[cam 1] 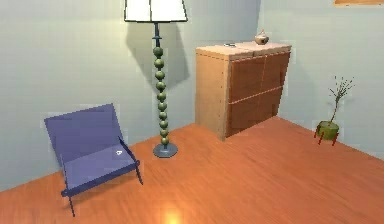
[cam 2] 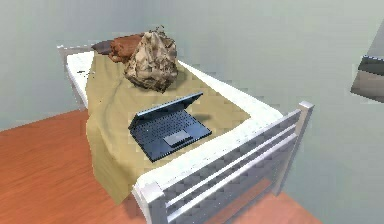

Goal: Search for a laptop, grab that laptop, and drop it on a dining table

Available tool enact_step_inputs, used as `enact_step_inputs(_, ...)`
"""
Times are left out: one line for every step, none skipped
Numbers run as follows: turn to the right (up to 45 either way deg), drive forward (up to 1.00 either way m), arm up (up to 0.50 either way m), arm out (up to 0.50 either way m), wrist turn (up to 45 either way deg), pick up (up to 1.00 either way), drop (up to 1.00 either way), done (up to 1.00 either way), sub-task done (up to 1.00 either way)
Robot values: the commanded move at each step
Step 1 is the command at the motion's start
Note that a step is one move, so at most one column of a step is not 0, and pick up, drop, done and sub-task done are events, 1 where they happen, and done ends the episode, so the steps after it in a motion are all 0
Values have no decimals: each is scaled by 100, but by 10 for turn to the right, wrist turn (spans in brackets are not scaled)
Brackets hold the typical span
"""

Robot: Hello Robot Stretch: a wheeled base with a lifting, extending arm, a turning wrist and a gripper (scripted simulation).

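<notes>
Bedroom, wood floor. Item: laptop [cam 2: 170, 127], lid up, lying on the tan blanket [cam 2: 105, 110] of a white-framed bed [cam 2: 232, 160], at 5 o'clock from a rumpled brown heap [cam 2: 152, 60]. Ahead: blue chair [cam 1: 92, 150] at 8 o'clock, floor lamp [cam 1: 160, 90], dresser [cam 1: 243, 85]. Gripper state: cannot tell. Handling, as judged: take the keyboard half, not the raised screen; lift clear of blanket folds.

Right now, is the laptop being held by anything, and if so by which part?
Nothing holds it. The laptop lies open on the bed, resting on the tan blanket.
</notes>
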Motion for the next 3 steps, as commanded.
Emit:
enact_step_inputs(0, 0, 36, 0, 0, 0, 0, 0, 0)
enact_step_inputs(0, 0, 0, 38, 0, 0, 0, 0, 0)
enact_step_inputs(0, 0, 0, 0, 450, 0, 0, 0, 0)
